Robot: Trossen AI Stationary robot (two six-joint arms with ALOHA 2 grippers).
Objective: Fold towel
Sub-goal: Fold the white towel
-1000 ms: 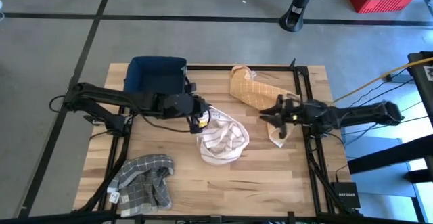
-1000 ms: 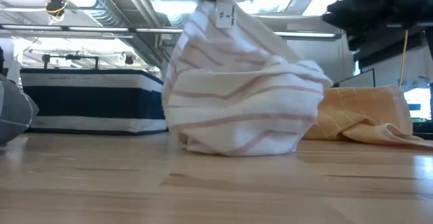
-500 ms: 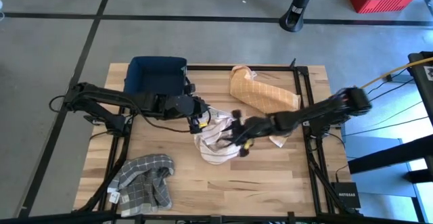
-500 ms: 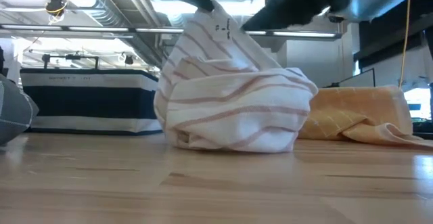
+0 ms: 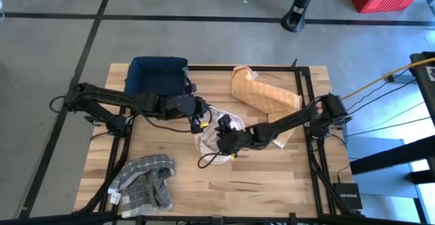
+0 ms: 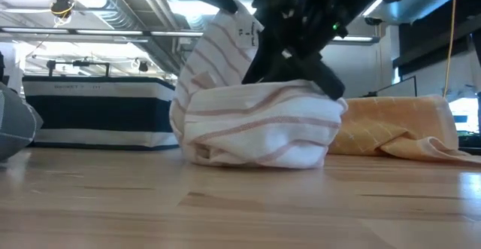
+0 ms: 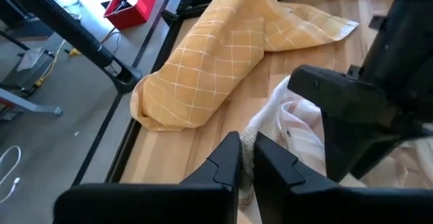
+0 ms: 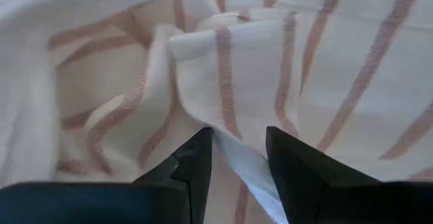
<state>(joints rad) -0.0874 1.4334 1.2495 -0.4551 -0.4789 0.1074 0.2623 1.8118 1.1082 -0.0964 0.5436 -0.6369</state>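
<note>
A white towel with pink stripes lies heaped mid-table, its lower folds on the wood and one part drawn up. My left gripper is shut on that raised part. My right gripper reaches in from the table's right side. Its open fingers stand in the top of the heap, with a fold between them. My left gripper pinches a raised edge of the striped towel between its two fingers, slanting down from the table's left. The cloth hangs from the fingers down into the heap on the table. My right gripper's open fingers dip into the top of the heap from the right, slanting down. A fold lies between them, and I cannot tell whether they touch it.
A yellow checked towel lies at the far right, close behind my right arm. A grey checked towel lies at the near left. A navy bin stands at the far left. Bare wood lies toward the near right.
My right gripper has swung from beside the yellow towel toward the table's left, rolling and coming down onto the striped towel's heap. The heap's top has sunk a little under it. My left gripper has kept its hold in place.
</note>
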